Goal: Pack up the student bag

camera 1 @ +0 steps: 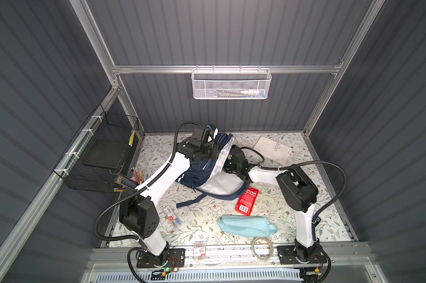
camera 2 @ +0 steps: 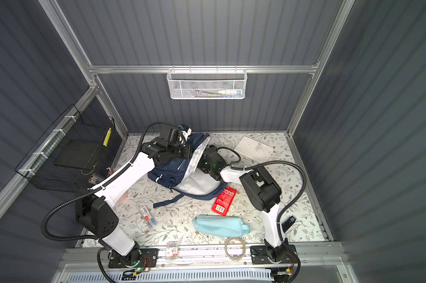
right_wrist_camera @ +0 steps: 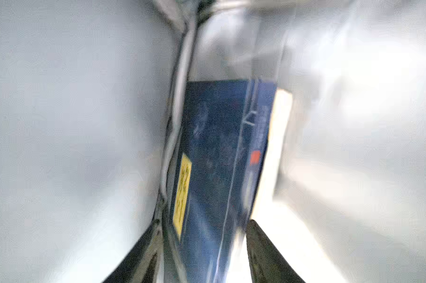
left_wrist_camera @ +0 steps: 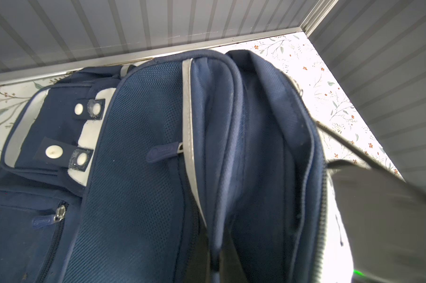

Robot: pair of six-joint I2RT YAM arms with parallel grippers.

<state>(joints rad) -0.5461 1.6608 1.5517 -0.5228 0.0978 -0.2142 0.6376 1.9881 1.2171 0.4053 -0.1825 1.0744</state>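
The student bag (camera 1: 199,172) sits at the back of the table (camera 1: 202,215), in the middle, between the two arms, with its mouth open. It is soft cloth, so it looks floppy and would likely sag shut if nobody holds it. The thick rim (camera 1: 223,156) looks like the best place to pinch. The left gripper (camera 1: 217,150) is closed tight there and seems to hold the rim up. The right gripper (right_wrist_camera: 204,221) is inside, by the pale lining (right_wrist_camera: 60,122). Its jaws stand apart around a flat blue book (right_wrist_camera: 214,147), with a bright gap beside one finger, so it is not squeezing it.
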